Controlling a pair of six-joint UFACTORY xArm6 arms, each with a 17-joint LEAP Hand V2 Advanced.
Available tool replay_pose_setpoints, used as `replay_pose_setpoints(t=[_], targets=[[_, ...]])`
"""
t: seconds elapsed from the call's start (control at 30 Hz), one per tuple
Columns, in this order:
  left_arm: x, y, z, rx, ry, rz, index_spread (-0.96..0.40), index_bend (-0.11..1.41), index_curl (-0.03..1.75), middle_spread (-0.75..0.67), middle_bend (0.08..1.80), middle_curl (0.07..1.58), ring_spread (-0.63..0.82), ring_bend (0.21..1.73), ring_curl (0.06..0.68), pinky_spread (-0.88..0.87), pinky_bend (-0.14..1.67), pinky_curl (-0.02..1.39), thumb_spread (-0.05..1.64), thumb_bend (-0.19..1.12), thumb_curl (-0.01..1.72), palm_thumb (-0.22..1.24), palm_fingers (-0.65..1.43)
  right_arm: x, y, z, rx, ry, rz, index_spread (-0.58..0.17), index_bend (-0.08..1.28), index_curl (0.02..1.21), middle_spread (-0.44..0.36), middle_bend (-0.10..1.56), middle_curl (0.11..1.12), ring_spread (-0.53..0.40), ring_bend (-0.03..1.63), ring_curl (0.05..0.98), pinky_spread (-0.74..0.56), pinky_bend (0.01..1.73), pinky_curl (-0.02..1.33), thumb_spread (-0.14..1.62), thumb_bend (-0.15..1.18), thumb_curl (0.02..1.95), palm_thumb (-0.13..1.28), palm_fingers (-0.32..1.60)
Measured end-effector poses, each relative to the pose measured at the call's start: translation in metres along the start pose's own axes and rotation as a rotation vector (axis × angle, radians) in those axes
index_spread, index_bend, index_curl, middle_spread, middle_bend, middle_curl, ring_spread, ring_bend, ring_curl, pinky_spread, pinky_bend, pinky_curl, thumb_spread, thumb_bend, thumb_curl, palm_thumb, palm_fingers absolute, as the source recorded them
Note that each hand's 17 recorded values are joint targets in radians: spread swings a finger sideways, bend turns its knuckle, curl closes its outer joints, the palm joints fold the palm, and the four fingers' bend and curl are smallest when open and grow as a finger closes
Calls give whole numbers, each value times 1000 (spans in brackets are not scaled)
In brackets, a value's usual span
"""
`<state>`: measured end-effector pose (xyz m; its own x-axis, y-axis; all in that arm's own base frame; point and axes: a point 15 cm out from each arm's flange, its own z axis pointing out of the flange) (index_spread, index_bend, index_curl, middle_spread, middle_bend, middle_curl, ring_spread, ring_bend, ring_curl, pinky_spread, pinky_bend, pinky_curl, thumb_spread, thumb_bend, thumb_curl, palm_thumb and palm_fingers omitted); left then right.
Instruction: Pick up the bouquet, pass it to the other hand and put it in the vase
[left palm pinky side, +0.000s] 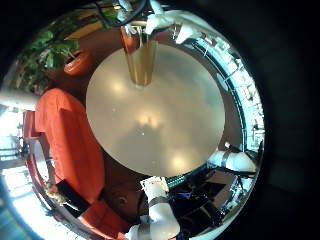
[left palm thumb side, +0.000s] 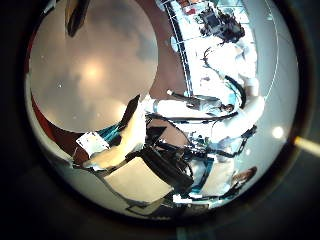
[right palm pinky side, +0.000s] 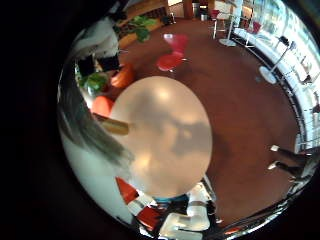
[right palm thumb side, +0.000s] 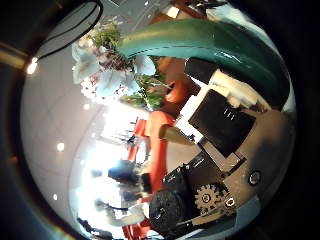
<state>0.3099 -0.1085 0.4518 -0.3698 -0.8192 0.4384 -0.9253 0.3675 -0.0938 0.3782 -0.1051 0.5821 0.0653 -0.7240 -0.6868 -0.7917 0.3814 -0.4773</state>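
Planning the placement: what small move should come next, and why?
Probably line the right hand up above the vase and ease the stems down: the bouquet fills its palm view, so it seems held, while the vase stands upright on the table.

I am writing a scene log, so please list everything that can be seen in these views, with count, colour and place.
bouquet of white flowers and green leaves: one, white and green, held close at the right hand's palm
tall glass vase: one, amber, on the table near its edge
round smooth table: one, pale beige, below the left hand
sofa: one, red-orange, on the floor beside the table
chairs: several, red, farther off on the brown floor
potted plant: one, green in an orange pot, beyond the sofa
left hand: one, black and white, above the table
right hand: one, black and white, holding the bouquet
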Motion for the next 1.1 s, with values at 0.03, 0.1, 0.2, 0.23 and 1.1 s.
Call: replay_pose_setpoints(t=[0.03, 0.1, 0.2, 0.23, 1.1], targets=[[4, -4, -2, 17, 20, -1, -2, 192, 414, 304, 194, 349, 490, 454, 197, 470, 179, 244, 1125, -21, 324, 387, 255, -6, 0, -2, 8, -37, -17, -262, 1107, 971, -140, 1339, 840, -186, 1479, 657, -179, 1455, 545, 894, 104, 998, 1125, 1134], [5, -11, -8, 55, 60, -16, 0, 190, 414, 306, 196, 350, 489, 458, 196, 469, 179, 243, 1126, -23, 325, 382, 256, -21, 3, -1, 3, -118, -46, -258, 1111, 969, -139, 1341, 837, -186, 1479, 658, -180, 1448, 555, 892, 103, 1021, 1122, 1135], [17, -22, -19, 122, 151, -22, 10, 191, 415, 306, 195, 350, 486, 461, 195, 467, 181, 244, 1121, -24, 325, 376, 258, -34, 22, 8, -54, -241, -57, -254, 1113, 965, -137, 1345, 831, -183, 1485, 658, -183, 1432, 571, 888, 96, 1054, 1111, 1137], [23, -25, -21, 138, 184, -18, 12, 190, 415, 306, 194, 350, 484, 464, 195, 467, 180, 244, 1120, -28, 324, 365, 259, -37, 28, 11, -70, -283, -58, -252, 1116, 963, -136, 1346, 829, -183, 1485, 657, -184, 1428, 576, 887, 95, 1065, 1109, 1139], [91, -36, -63, 236, 758, 67, 108, 161, 348, 322, 209, 365, 497, 527, 195, 466, 206, 293, 1021, -28, 329, 241, 212, -112, 171, 113, -529, -744, -132, -234, 1155, 933, -130, 1370, 796, -185, 1487, 662, -199, 1346, 711, 894, 70, 1275, 1088, 1134]])
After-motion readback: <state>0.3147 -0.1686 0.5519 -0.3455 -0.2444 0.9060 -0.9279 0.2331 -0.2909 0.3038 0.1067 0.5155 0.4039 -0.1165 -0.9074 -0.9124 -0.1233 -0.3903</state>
